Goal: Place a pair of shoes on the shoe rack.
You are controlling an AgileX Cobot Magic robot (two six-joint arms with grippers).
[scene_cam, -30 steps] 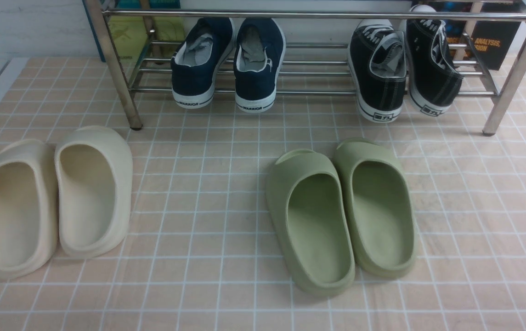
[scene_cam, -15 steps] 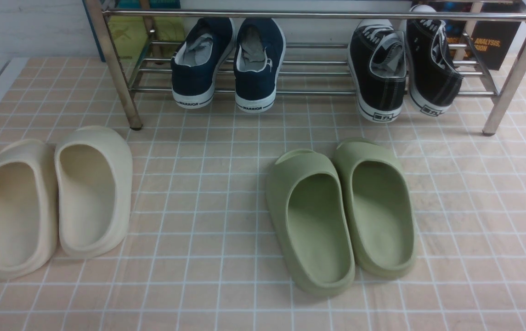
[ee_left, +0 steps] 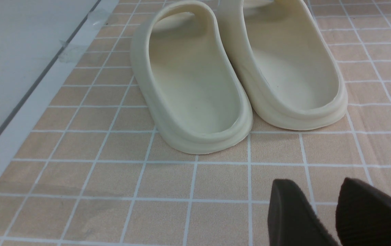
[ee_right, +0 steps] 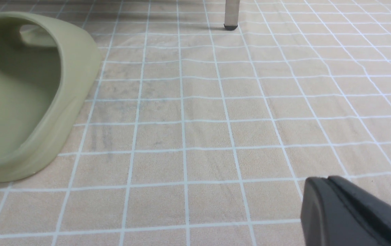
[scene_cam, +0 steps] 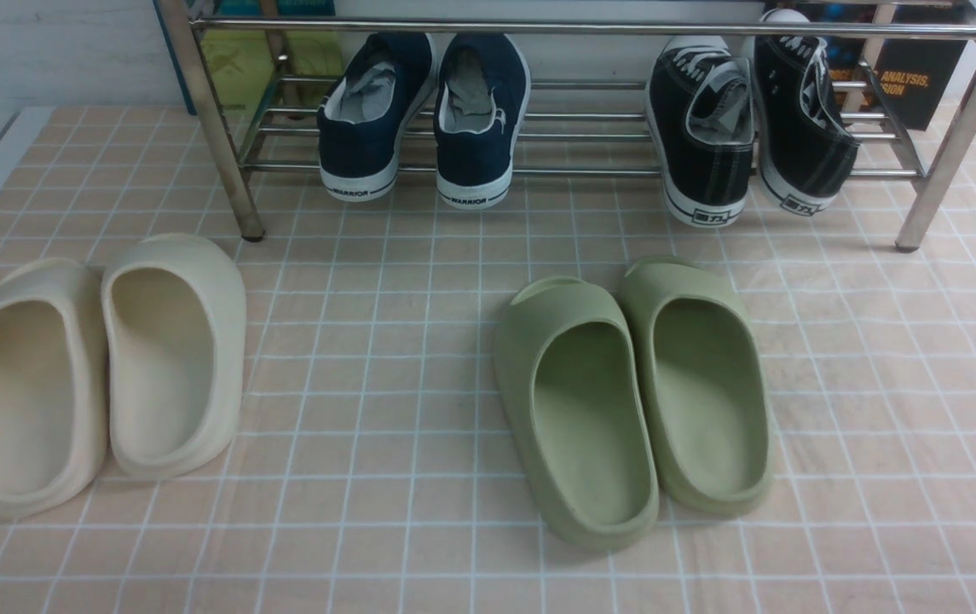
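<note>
Black sneakers (scene_cam: 747, 136) on chrome rack (scene_cam: 590, 28) — right end, heels out, toes in.

Beside navy sneakers (scene_cam: 424, 119) toward rack's left; heels overhanging front rail. Below on pink tiled floor (scene_cam: 419, 358): green slides (scene_cam: 632, 396) near centre, cream slides (scene_cam: 100, 371) at left, each pair side by side. Left gripper (ee_left: 321, 213) low over tiles just short of cream slides — fingers slightly apart, holding nothing. Right gripper (ee_right: 325, 194) over bare tiles beside one green slide, fingers pressed together, empty. Rack leg (ee_right: 231, 13) beyond.
</note>
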